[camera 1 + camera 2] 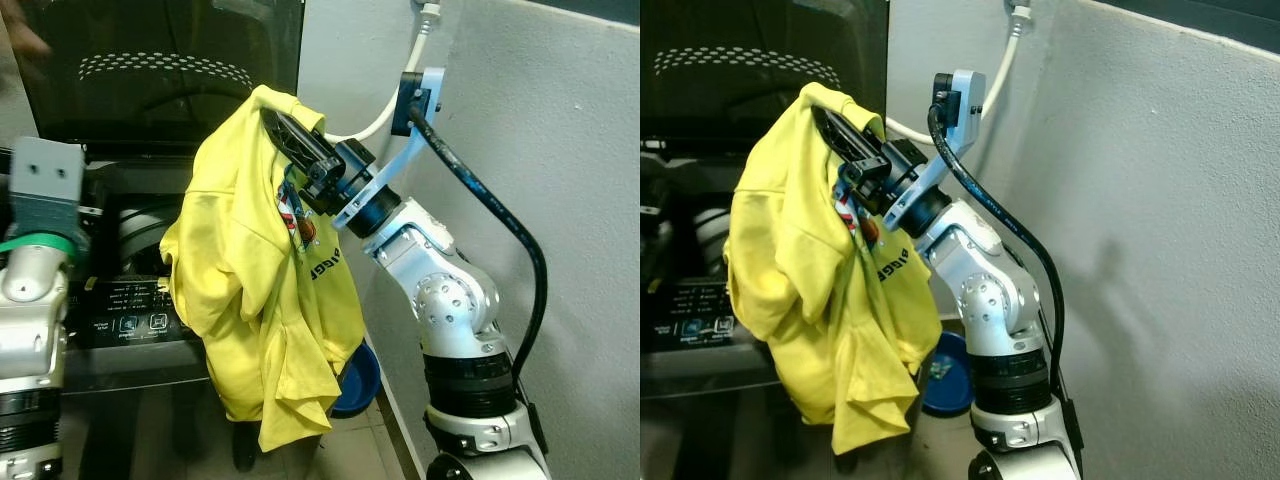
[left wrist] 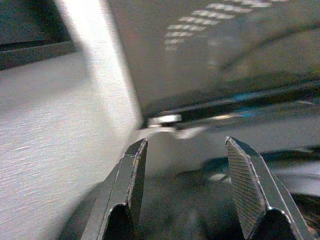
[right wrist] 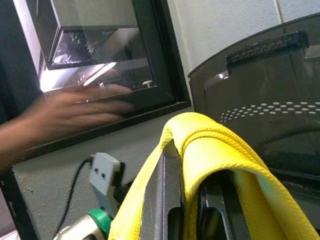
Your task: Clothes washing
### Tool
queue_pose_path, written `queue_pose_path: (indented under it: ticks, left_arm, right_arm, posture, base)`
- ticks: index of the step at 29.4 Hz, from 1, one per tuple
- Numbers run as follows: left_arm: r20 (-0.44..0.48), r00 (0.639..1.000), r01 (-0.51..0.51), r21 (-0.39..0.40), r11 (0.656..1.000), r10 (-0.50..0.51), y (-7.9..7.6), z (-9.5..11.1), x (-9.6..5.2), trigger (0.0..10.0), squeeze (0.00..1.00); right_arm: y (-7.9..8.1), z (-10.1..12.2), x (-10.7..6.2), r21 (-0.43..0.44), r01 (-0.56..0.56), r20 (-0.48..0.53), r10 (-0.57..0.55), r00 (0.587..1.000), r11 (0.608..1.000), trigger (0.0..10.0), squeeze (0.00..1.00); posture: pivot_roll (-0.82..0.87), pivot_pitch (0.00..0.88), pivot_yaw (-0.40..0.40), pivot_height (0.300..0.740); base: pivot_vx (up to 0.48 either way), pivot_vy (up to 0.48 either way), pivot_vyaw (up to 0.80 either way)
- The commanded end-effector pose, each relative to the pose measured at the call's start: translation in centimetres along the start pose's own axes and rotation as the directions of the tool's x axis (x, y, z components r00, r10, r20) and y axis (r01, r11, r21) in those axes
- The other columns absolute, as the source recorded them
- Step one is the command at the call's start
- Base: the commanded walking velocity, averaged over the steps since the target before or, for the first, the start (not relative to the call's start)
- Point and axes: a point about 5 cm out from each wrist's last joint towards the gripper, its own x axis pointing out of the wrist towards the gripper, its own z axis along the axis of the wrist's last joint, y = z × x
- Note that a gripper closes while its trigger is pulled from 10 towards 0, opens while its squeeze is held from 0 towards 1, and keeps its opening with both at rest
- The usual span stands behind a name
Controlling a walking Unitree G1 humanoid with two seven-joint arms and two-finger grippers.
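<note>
Left eye view places my right gripper (image 1: 285,130) raised high, fingers clamped on a fold of the yellow shirt (image 1: 255,290). The garment drapes over the fingers and hangs straight down, so its long axis is vertical, and its hem ends above the floor.

Key relation: the washing machine (image 1: 130,300) is a top loader, and its open drum mouth (image 1: 140,235) lies toward my left from the gripper and lower than it. The shirt hangs beside the front right edge of the opening, not over it. My judgement is that the coming move requires carrying the load leftward until the hanging bulk is above the drum, then lowering and releasing.

The right arm holds the load and is the working arm. My left gripper (image 2: 187,185) stands with its fingers spread and nothing between them, pointed toward the machine's rim; the left arm (image 1: 35,300) rises at the left of the machine.

Surface: the raised smoked lid (image 1: 170,60) stands behind the opening, and the control panel (image 1: 125,315) runs along the front edge.

Room: a grey wall (image 1: 560,150) stands close on my right, with a white hose (image 1: 395,95) running up it. A blue basin (image 1: 360,380) sits on the floor below the shirt. Right wrist view shows a blurred person's hand (image 3: 70,117) near a dark window frame (image 3: 125,60), above the white camera mount of my left arm.
</note>
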Motion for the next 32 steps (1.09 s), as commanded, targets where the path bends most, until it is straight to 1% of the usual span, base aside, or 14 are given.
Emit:
queue_pose_path:
  ticks: [1, 3, 8, 10, 17, 21, 22, 24, 25, 28, 29, 30, 31, 32]
  left_arm:
    - [0.026, 0.998, -0.055, 0.013, 0.998, 0.055, 0.8, 0.3, 0.0, 10.0, 0.00]
    - [0.043, 0.999, 0.011, 0.001, 1.000, -0.011, -0.8, 0.4, -0.5, 10.0, 0.00]
    - [0.036, 0.998, 0.053, -0.001, 0.999, -0.053, -2.2, 0.1, -1.1, 10.0, 0.00]
    - [0.021, 0.997, 0.070, 0.012, 0.998, -0.070, -3.2, -0.4, -1.9, 10.0, 0.00]
    - [0.012, 0.997, 0.073, 0.007, 0.997, -0.073, -3.8, -0.7, -2.4, 10.0, 0.00]
    - [0.029, 0.995, 0.100, 0.004, 0.995, -0.100, -4.2, -0.5, -2.8, 10.0, 0.00]
    - [0.036, 0.994, 0.107, 0.008, 0.994, -0.107, -4.4, -0.4, -3.0, 10.0, 0.00]
    - [0.036, 0.994, 0.107, 0.008, 0.994, -0.107, -4.4, -0.4, -3.0, 10.0, 0.00]
    - [0.040, 0.993, 0.110, 0.009, 0.994, -0.111, -4.4, -0.3, -3.1, 10.0, 0.00]
    - [0.040, 0.993, 0.110, 0.009, 0.994, -0.111, -4.4, -0.3, -3.1, 10.0, 0.00]
    - [0.043, 0.993, 0.109, 0.011, 0.994, -0.109, -4.4, -0.2, -3.1, 10.0, 0.00]
    - [0.043, 0.993, 0.109, 0.011, 0.994, -0.109, -4.4, -0.2, -3.1, 10.0, 0.00]
    - [0.045, 0.993, 0.107, 0.013, 0.994, -0.108, -4.4, 0.0, -3.1, 10.0, 0.00]
    - [0.045, 0.993, 0.107, 0.013, 0.994, -0.108, -4.4, 0.0, -3.1, 10.0, 0.00]
  right_arm:
    - [0.6, 0.6, 1.2, -0.059, -0.044, -0.001, 0.044, 0.999, 0.997, 0.0, 0.00]
    - [1.1, 1.1, 3.3, -0.130, -0.095, -0.009, 0.094, 0.995, 0.987, 0.0, 0.00]
    - [1.3, 2.3, 4.7, -0.151, -0.112, 0.029, 0.117, 0.993, 0.982, 0.0, 0.00]
    - [1.5, 4.7, 6.3, -0.184, -0.131, 0.094, 0.150, 0.984, 0.974, 0.0, 0.00]
    - [1.2, 8.0, 7.9, -0.158, -0.064, 0.210, 0.097, 0.973, 0.985, 0.0, 0.00]
    - [0.7, 4.3, 7.8, -0.165, -0.071, 0.088, 0.087, 0.992, 0.984, 0.0, 0.00]
    - [0.6, 0.8, 7.3, -0.170, -0.102, -0.035, 0.097, 0.995, 0.980, 0.0, 0.00]
    - [0.6, 0.8, 7.3, -0.170, -0.102, -0.035, 0.097, 0.995, 0.980, 0.0, 0.00]
    - [0.6, -2.6, 6.5, -0.171, -0.135, -0.145, 0.111, 0.983, 0.976, 0.0, 0.00]
    - [0.6, -2.6, 6.5, -0.171, -0.135, -0.145, 0.111, 0.983, 0.976, 0.0, 0.00]
    - [0.6, -6.5, 5.1, -0.199, -0.185, -0.302, 0.119, 0.946, 0.962, 8.7, 0.00]
    - [0.6, -6.5, 5.1, -0.199, -0.185, -0.302, 0.119, 0.946, 0.962, 8.7, 0.00]
    - [0.6, -9.4, 3.7, -0.231, -0.252, -0.425, 0.136, 0.895, 0.940, 10.0, 0.00]
    - [0.6, -9.4, 3.7, -0.231, -0.252, -0.425, 0.136, 0.895, 0.940, 10.0, 0.00]
  posture:
    - [0.02, 0.017, -0.054, 0.740]
    - [0.02, 0.014, -0.056, 0.740]
    - [0.02, 0.016, -0.059, 0.740]
    - [0.02, 0.020, -0.067, 0.740]
    - [0.03, 0.024, -0.073, 0.740]
    - [0.03, 0.036, -0.085, 0.740]
    - [0.03, 0.036, -0.084, 0.740]
    - [0.03, 0.036, -0.084, 0.740]
    - [0.03, 0.038, -0.083, 0.740]
    - [0.03, 0.038, -0.083, 0.740]
    - [0.04, 0.042, -0.082, 0.740]
    - [0.04, 0.042, -0.082, 0.740]
    - [0.04, 0.042, -0.082, 0.740]
    - [0.04, 0.042, -0.082, 0.740]
  base:
    - [0.000, 0.000, 0.00]
    - [0.000, 0.000, 0.00]
    - [0.000, 0.000, 0.00]
    - [0.000, 0.000, 0.00]
    - [0.000, 0.000, 0.00]
    - [0.000, 0.000, 0.00]
    - [0.000, 0.000, 0.00]
    - [0.000, 0.000, 0.00]
    - [0.000, 0.000, 0.00]
    - [0.000, 0.000, 0.00]
    - [0.000, 0.000, 0.00]
    - [0.000, 0.000, 0.00]
    - [0.000, 0.000, 0.00]
    - [0.000, 0.000, 0.00]
